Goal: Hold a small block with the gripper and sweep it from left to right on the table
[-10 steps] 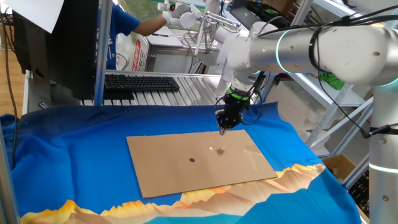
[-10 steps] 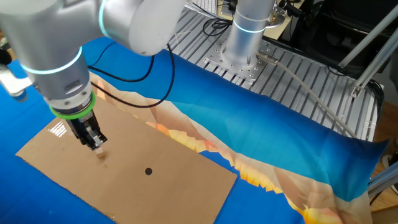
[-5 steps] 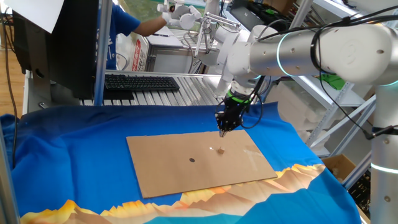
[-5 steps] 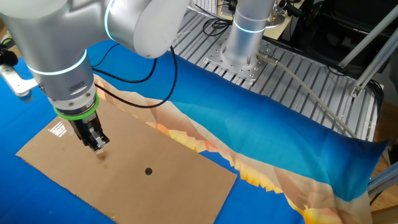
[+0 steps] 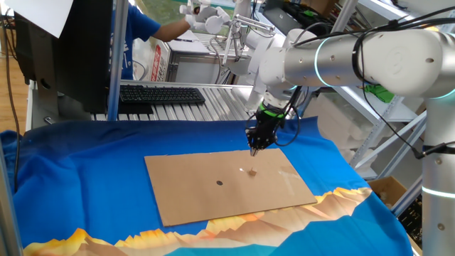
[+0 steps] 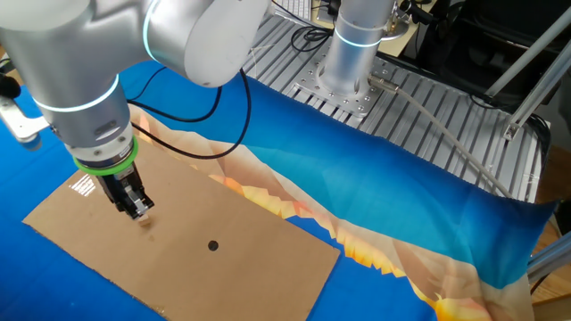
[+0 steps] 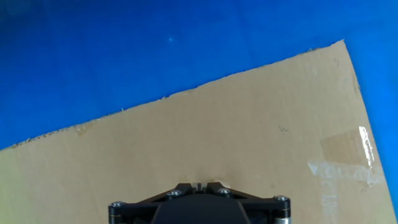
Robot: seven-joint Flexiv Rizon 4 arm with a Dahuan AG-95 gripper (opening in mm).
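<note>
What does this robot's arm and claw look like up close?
The arm is bulky, rounded and white-grey, with glowing cyan bands at its joints. A bright green ring sits above the small black gripper, and black cables loop beside it.

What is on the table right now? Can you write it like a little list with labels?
table: blue cloth with an orange jagged edge
sheet: flat brown cardboard on the cloth
dot: small dark dot on the cardboard
block: tiny pale piece on the cardboard
gripper: black claw with a green ring, pointing down, shut, above the cardboard
holding anything: too small to tell
behind the table: black keyboard on a metal bench
</note>
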